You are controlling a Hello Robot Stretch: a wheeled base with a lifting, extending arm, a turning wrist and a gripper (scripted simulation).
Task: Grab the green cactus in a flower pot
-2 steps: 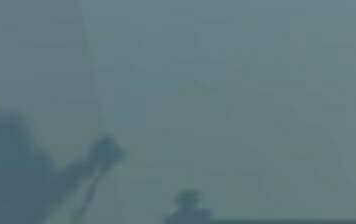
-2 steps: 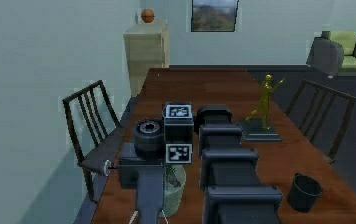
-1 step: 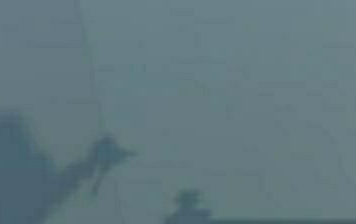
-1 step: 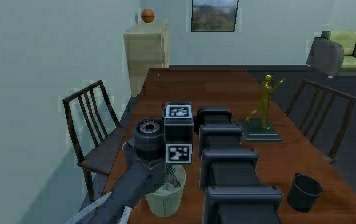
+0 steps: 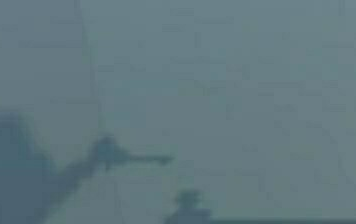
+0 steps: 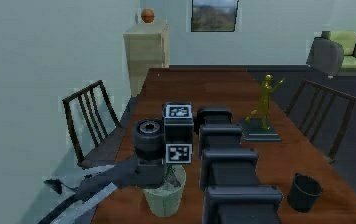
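A long dark-brown wooden table (image 6: 176, 85) runs away up the arm side view, and near its close end stands a pale greenish flower pot (image 6: 167, 190) with something dark inside; its shape is too small to make out as a cactus. The robot's dark square arm bar (image 6: 229, 165) reaches up over the tabletop just right of that pot. At the bar's far end are two white square tags (image 6: 177, 152) bearing black block patterns, which are marks rather than legible writing. The gripper (image 6: 81, 192) has its dark rounded body directly above the pot in the picture, and its thin grey fingers (image 6: 106, 182) stretch away to the lower left past the table's edge. Whether the fingers are spread or pressed together cannot be told, nor whether they hold anything. Further along the table a small golden figure statue (image 6: 266, 100) stands upright on a dark base. A black round cup (image 6: 306, 191) sits near the table's right edge, well apart from the pot. A dark slat-backed chair (image 6: 90, 115) stands on the table's left and another dark chair (image 6: 321, 112) on its right. Beyond are a light wooden cabinet (image 6: 146, 55) with an orange ball (image 6: 147, 15) on top, a framed landscape picture (image 6: 214, 14) on the wall, and a green upholstered seat (image 6: 331, 50). In the forward view a pale blue-grey wall (image 5: 236, 80) lies ahead.
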